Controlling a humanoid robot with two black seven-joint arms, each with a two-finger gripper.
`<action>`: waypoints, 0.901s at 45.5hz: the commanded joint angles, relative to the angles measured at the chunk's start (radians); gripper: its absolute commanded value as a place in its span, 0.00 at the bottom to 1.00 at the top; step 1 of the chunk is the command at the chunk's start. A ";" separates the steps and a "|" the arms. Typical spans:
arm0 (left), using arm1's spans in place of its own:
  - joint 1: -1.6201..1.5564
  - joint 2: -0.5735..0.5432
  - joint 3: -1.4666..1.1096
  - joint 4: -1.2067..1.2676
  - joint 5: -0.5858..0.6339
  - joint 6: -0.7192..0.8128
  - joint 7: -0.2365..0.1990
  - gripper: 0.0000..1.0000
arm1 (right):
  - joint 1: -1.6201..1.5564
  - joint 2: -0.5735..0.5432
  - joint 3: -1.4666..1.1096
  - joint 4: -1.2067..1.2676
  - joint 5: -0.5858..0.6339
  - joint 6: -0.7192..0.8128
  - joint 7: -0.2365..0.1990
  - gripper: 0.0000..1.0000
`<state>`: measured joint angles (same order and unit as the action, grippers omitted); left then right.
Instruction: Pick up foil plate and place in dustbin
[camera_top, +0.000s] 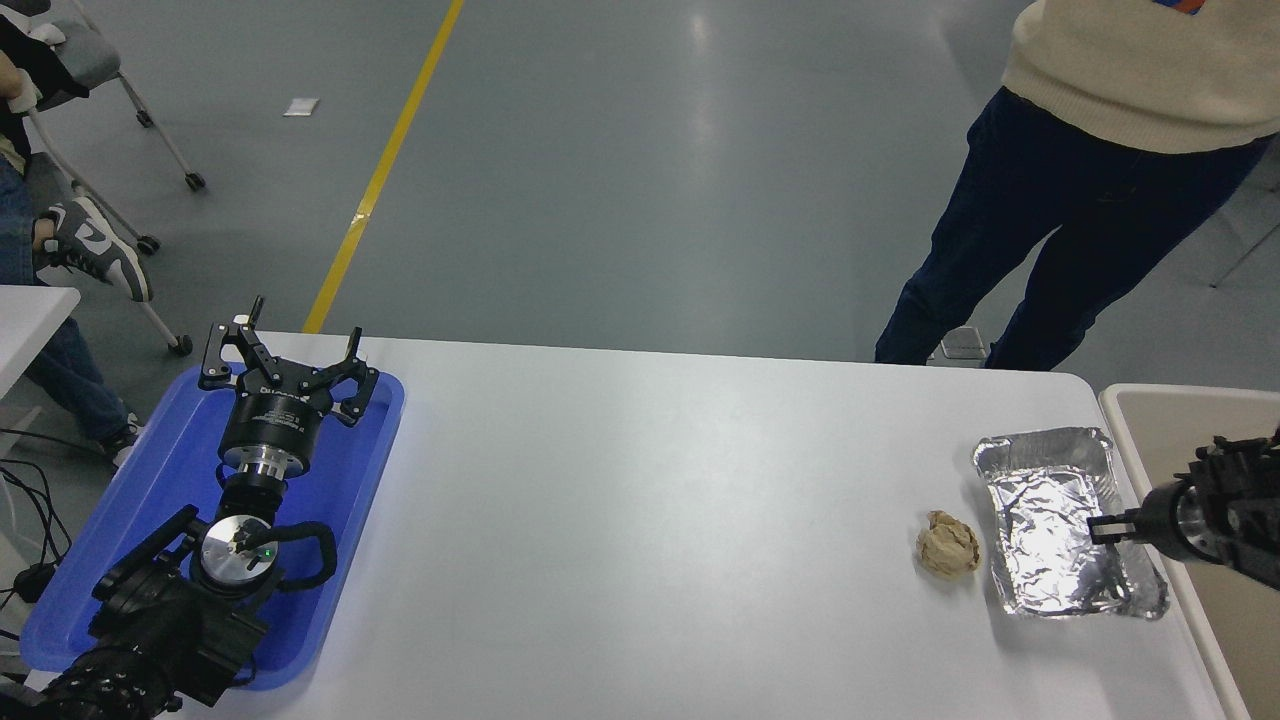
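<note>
The foil plate (1050, 520), shiny crinkled silver with a raised rim, lies near the table's right edge. My right gripper (1102, 525) comes in from the right edge and is shut on the plate's right rim; the plate looks slightly raised on that side. The dustbin (1180, 393), beige with a lighter rim, stands just right of the table, behind and under my right arm. My left gripper (285, 355) is parked open over the blue tray at the lower left.
A crumpled tan paper ball (947, 545) lies just left of the foil plate. A blue tray (370, 470) sits at the table's left end. A person (1090, 180) stands at the far right side. A wheeled chair (120, 90) stands at the far left.
</note>
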<state>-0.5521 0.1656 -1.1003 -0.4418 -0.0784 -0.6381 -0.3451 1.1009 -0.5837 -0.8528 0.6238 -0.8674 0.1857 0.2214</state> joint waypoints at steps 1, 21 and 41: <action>0.000 0.000 0.000 0.000 0.002 -0.002 0.001 1.00 | 0.232 -0.113 -0.020 0.117 -0.058 0.124 0.007 0.00; 0.000 0.000 0.000 -0.002 0.002 -0.003 0.001 1.00 | 0.838 -0.163 -0.272 0.389 -0.098 0.452 0.050 0.00; 0.001 0.000 0.000 -0.002 0.002 -0.003 0.003 1.00 | 1.045 -0.165 -0.295 0.461 -0.098 0.600 0.055 0.00</action>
<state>-0.5511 0.1657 -1.0998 -0.4424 -0.0765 -0.6411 -0.3435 2.0424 -0.7452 -1.1280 1.0499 -0.9630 0.7276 0.2726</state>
